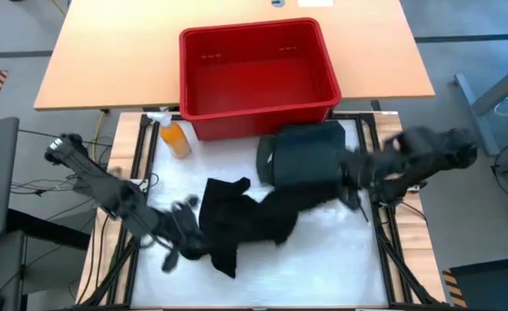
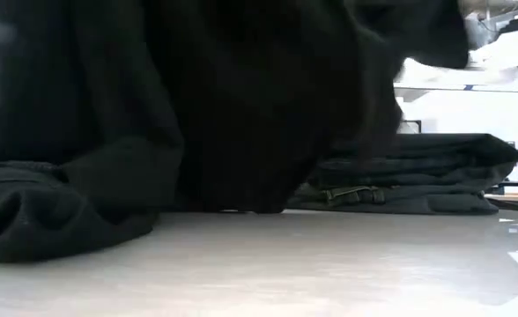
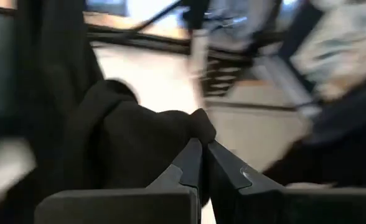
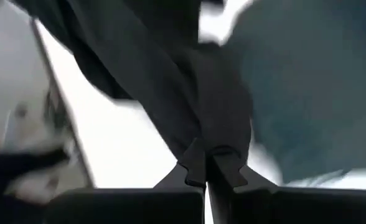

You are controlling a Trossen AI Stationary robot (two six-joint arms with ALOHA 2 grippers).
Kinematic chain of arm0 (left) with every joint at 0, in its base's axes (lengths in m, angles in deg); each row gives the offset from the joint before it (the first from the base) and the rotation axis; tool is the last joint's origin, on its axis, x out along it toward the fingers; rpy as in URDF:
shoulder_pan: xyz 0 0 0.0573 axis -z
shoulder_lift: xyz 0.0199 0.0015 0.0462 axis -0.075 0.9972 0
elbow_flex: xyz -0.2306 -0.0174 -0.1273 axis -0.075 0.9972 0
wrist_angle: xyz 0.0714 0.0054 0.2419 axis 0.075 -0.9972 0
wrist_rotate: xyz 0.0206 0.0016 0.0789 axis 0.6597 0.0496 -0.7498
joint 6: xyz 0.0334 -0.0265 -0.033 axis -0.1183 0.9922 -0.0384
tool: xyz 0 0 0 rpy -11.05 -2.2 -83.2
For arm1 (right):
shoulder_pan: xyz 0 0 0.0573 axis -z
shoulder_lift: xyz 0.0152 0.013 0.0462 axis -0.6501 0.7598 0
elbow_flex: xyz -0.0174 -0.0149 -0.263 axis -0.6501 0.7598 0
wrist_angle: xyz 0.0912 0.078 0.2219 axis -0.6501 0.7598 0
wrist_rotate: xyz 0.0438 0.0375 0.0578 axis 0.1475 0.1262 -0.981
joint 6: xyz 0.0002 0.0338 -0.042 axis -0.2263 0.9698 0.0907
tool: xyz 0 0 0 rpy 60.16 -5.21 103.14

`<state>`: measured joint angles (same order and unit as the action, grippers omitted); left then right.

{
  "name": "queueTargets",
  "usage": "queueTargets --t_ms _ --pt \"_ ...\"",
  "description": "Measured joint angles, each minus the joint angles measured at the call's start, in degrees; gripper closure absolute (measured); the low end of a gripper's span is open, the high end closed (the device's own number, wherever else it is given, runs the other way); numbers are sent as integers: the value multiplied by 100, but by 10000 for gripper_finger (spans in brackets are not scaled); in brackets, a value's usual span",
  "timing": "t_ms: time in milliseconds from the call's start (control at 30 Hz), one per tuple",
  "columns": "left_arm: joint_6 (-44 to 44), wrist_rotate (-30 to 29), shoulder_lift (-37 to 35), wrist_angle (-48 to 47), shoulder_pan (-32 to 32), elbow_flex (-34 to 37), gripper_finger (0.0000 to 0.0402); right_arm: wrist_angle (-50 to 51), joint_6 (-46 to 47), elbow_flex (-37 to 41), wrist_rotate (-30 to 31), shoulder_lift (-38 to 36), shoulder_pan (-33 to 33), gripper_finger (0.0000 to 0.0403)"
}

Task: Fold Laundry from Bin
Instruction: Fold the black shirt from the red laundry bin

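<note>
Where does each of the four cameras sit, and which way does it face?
High: overhead, looking down on red bin, both arms.
Low: table height, filled by black garment; no arm.
Left wrist: left gripper pinching the garment.
Right wrist: right gripper pinching it too.
Shared: the black garment in all four.

surface: white work surface [image 1: 340, 250] beside tan tabletop [image 1: 98, 60] | on tan top: red bin [image 1: 258, 78] | on white: orange spray bottle [image 1: 174, 138], folded dark green garment [image 1: 306, 157], black garment [image 1: 237, 220] spread near it
</note>
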<state>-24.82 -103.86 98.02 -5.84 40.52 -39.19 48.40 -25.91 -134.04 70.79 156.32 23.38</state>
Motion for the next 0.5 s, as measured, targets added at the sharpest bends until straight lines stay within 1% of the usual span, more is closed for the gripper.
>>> queueTargets --t_ms 100,200,300,367,433,500 --pt "204 506 406 1307 46 519 401 -3 789 595 -503 -15 -701 383" --pt "469 985 776 2161 72 644 401 219 1543 1009 -758 -11 -1296 383" --pt "767 1600 1133 2633 143 612 401 477 2288 1288 -887 -19 -1703 383" --pt "898 1832 1342 2839 186 612 401 461 2594 1484 -1031 -17 -1891 382" --pt "1020 1862 1446 2812 181 612 401 416 2794 1640 -1048 7 -2005 381" --pt "1118 1843 1508 2575 143 612 401 321 2910 1869 -1050 30 -2070 375"
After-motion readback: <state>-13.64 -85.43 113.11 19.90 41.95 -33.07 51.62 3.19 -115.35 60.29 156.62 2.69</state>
